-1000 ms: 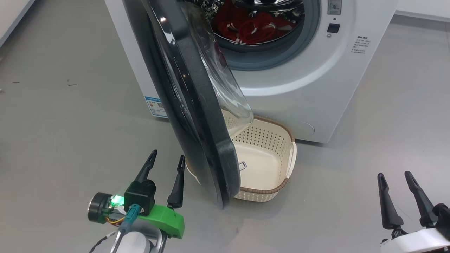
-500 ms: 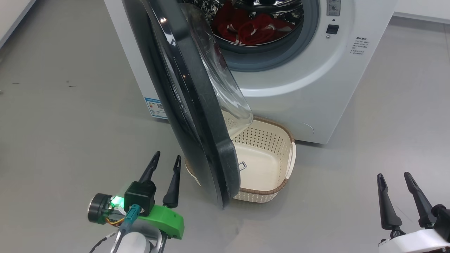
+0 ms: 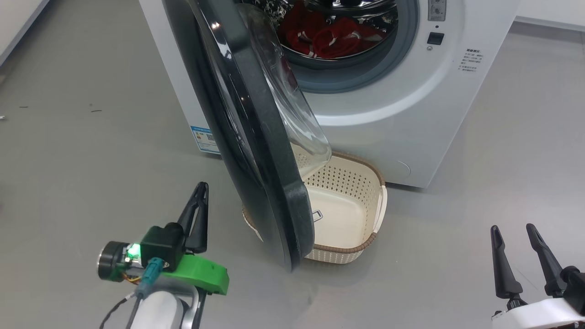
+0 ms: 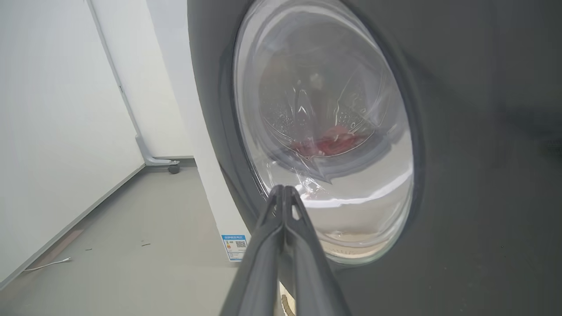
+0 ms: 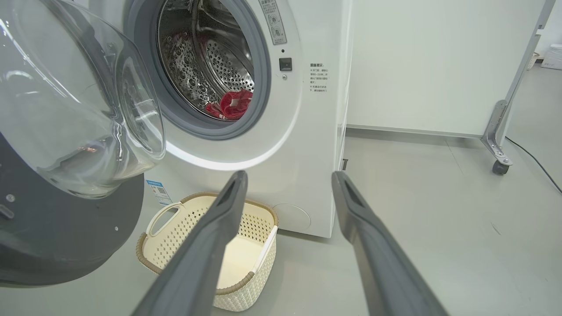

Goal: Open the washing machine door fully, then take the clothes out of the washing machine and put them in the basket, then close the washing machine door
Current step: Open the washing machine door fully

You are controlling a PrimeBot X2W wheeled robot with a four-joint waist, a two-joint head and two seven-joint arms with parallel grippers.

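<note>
Shut tight after standing apart a second ago, the fingers of the left gripper (image 3: 201,186) hold nothing and point toward the glossy outer face of the washing machine door (image 3: 256,137), near it but not touching. The door hangs partly open, edge-on to the head camera, its lower rim over the left end of the basket (image 3: 365,242). The empty basket sits on the grey floor (image 3: 91,160) just in front of the washing machine (image 3: 411,114). The red clothes (image 3: 333,41) lie inside the steel drum (image 5: 206,57). The right gripper (image 3: 512,227) hovers at lower right, fingers apart and empty, well clear of the door.
</note>
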